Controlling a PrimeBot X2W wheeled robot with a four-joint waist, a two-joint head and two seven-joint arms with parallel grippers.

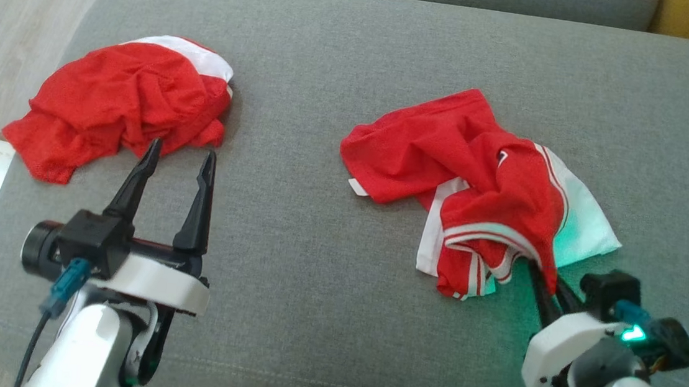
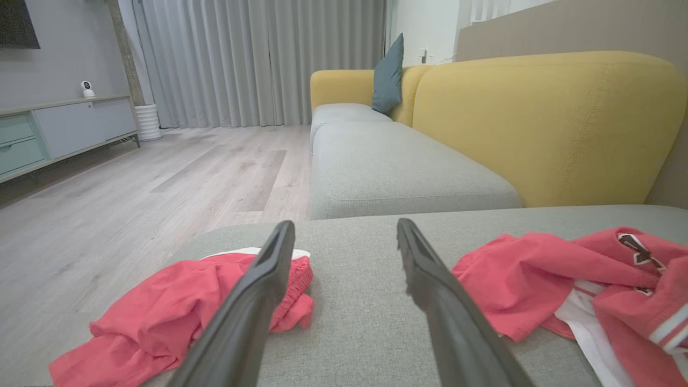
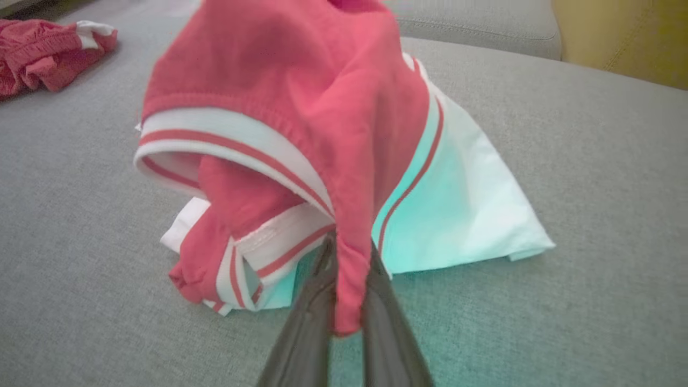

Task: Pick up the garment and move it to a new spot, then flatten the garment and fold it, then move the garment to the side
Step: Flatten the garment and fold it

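Item one: red-and-white jersey garment with striped trim [image 1: 476,180], crumpled, heaped on the right half of a grey woven-fabric sofa cushion [image 1: 311,290]. One white panel is spread flat toward the cushion's right side (tinted green by the lamp on the wrist beside it). Item two: right gripper [image 3: 349,244], its two dark fingers clenched on a fold of the jersey's red cloth at the near hem. A tongue of that cloth shows pinched between them. Item three: left gripper [image 1: 182,149], fingers spread wide and holding nothing, over the cushion's left half, tips near the edge of item four. Item four: crumpled red mesh garment with a white edge [image 1: 122,99], at the cushion's left end, well apart from item one. Surroundings: yellow upholstered backrest [image 2: 548,123] and pale wood floor [image 2: 134,188].
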